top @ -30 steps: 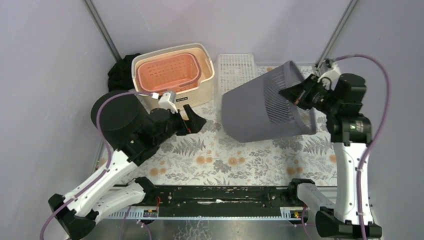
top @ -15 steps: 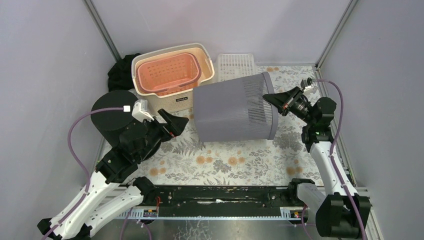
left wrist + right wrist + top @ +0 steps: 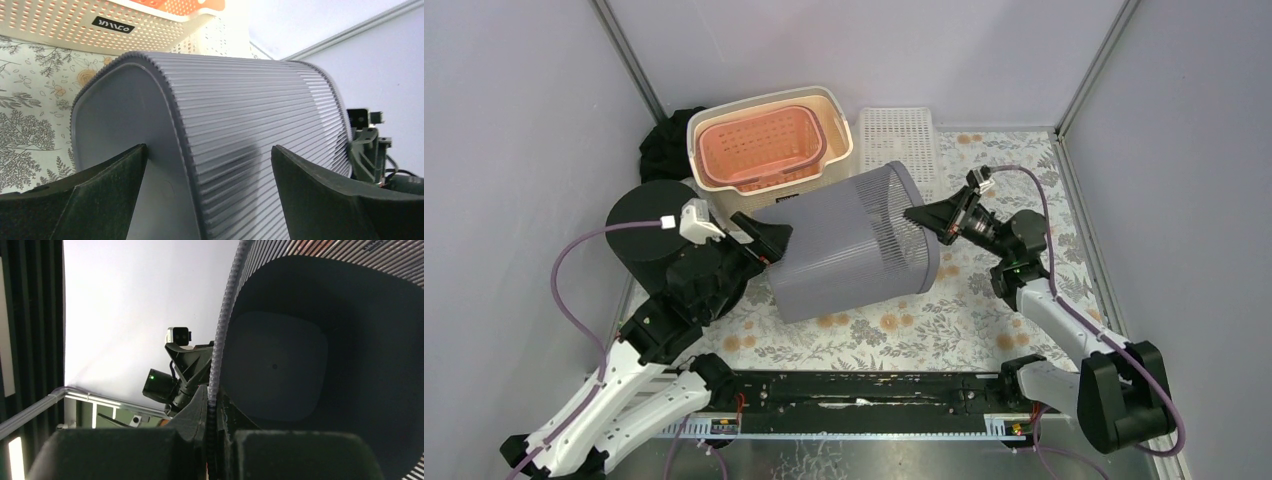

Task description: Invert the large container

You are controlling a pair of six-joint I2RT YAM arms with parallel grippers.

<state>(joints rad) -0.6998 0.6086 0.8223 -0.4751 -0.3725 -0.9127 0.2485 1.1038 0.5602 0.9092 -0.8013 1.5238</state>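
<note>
Container [image 3: 849, 245] lies on its side mid-way across the bench [image 3: 984, 320]; basket [image 3: 759, 145] inside tub [image 3: 836, 120] at its 11 o'clock, tray [image 3: 894, 135] at 12.

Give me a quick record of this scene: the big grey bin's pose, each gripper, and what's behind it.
Container: grey ribbed plastic bin, on its side, opening toward the right arm
Right gripper: shut on the bin's rim
Left gripper: open, straddling the base edge
Behind: orange perforated basket nested in cream basket; white perforated tray beside them
</note>
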